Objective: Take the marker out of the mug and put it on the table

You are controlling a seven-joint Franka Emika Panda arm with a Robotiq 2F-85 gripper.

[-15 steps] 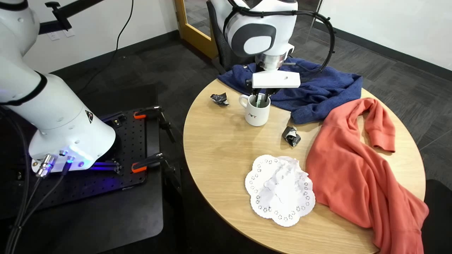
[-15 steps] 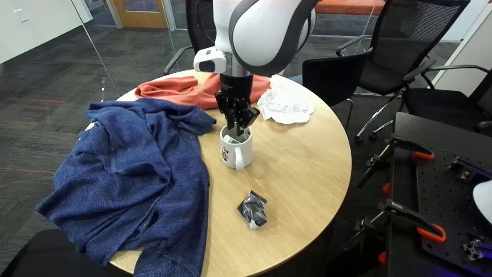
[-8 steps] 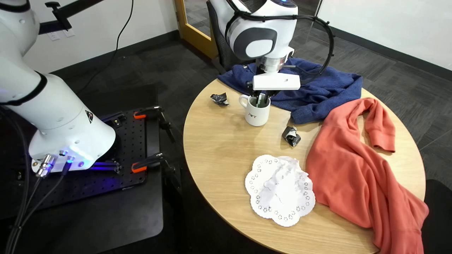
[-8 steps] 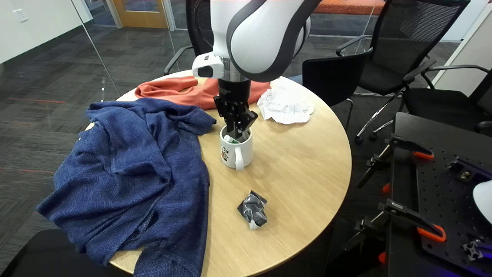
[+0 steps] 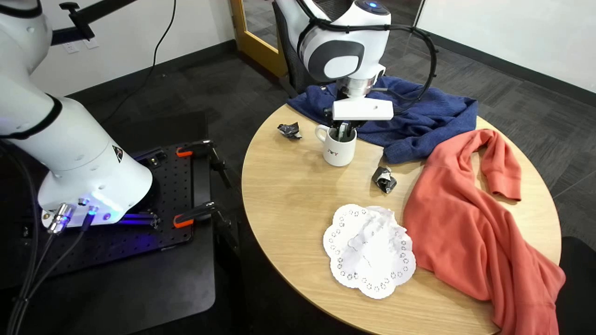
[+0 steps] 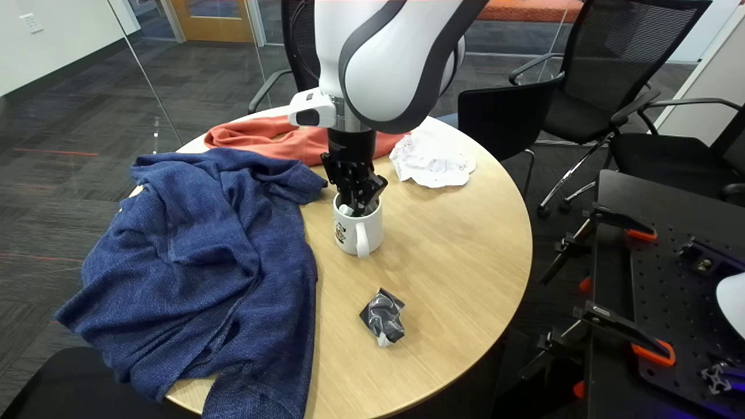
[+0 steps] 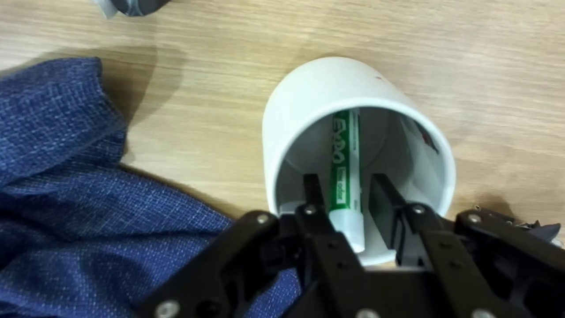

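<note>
The white mug stands upright on the round tan table; it also shows in an exterior view and the wrist view. The green marker leans inside the mug with its whitish end up near the rim. Its whitish end shows in both exterior views. My gripper points down into the mug, with one finger on each side of the marker and a gap on both sides. It is open. In both exterior views the fingertips are partly hidden inside the mug.
A blue cloth lies beside the mug. An orange garment lies farther along the table. Crumpled dark wrappers lie on two sides of the mug. A white lacy doily lies near the table edge.
My gripper has moved down, so its fingers reach deeper into the mug around the marker. The mug and the marker have not visibly moved.
</note>
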